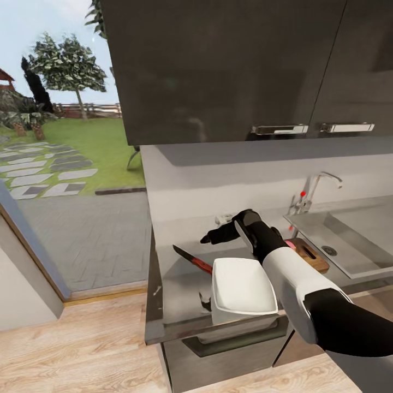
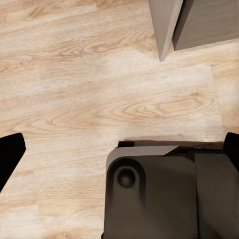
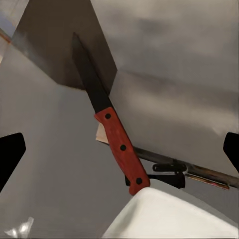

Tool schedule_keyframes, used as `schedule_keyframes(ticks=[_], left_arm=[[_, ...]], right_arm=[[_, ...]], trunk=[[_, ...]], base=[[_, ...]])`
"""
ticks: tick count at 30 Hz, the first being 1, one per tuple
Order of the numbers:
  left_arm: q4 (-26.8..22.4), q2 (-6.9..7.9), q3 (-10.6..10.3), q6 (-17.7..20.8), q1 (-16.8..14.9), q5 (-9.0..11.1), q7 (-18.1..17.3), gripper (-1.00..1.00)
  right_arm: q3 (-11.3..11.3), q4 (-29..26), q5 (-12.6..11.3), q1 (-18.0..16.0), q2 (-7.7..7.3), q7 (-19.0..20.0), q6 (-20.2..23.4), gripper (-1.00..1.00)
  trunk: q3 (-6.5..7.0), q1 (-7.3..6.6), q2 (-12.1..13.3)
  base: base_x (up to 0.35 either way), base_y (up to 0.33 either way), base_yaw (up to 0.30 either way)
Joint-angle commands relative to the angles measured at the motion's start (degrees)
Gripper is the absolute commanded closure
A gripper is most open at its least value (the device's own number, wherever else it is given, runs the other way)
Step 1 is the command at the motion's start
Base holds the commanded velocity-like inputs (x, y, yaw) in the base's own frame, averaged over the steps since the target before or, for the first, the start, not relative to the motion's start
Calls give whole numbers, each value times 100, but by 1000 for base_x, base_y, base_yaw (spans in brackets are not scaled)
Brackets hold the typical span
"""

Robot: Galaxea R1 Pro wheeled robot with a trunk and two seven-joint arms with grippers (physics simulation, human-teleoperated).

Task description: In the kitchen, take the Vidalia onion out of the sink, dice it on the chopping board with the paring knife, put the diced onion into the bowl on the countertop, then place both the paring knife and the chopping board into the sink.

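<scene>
The paring knife (image 1: 192,260), with a red handle and dark blade, lies flat on the grey countertop (image 1: 177,297) just left of the white squarish bowl (image 1: 243,286). My right gripper (image 1: 212,238) hovers open above the knife (image 3: 117,142), and the bowl's rim (image 3: 164,214) is close by. The brown chopping board (image 1: 312,255) lies between bowl and sink (image 1: 341,232), partly hidden by my forearm. A small pinkish thing (image 1: 290,245) sits on it; what it is I cannot tell. My left gripper (image 2: 119,149) hangs open over the wood floor.
A slim dark utensil (image 1: 205,302) lies by the bowl's left side. The chrome tap (image 1: 312,192) with its red knob stands behind the sink. Dark upper cabinets (image 1: 218,71) hang overhead. The counter ends at the left near a glass opening (image 1: 65,164) onto a garden.
</scene>
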Motion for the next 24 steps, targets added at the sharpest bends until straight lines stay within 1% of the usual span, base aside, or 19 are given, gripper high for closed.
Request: schedule_keyframes(ticks=[1, 6, 16, 24], left_arm=[[-7, 8, -32, -26, -3, 60, 39, -100], [-4, 8, -33, -26, -3, 64, 37, -100], [2, 10, -39, -26, -11, 64, 39, -100], [2, 9, -39, -26, -12, 67, 36, -100]], right_arm=[[4, 28, 87, -5, 0, 43, 13, -100], [4, 151, 151, -5, 0, 49, 11, -100], [6, 353, 178, -5, 11, 51, 11, -100], [13, 509, 179, -5, 28, 53, 11, -100]], trunk=[[-11, 4, -12], [-23, 4, -12], [-108, 4, -12], [-182, 4, -12]], base=[[0, 0, 0], [40, 1, 0], [143, 73, 0], [29, 17, 0]])
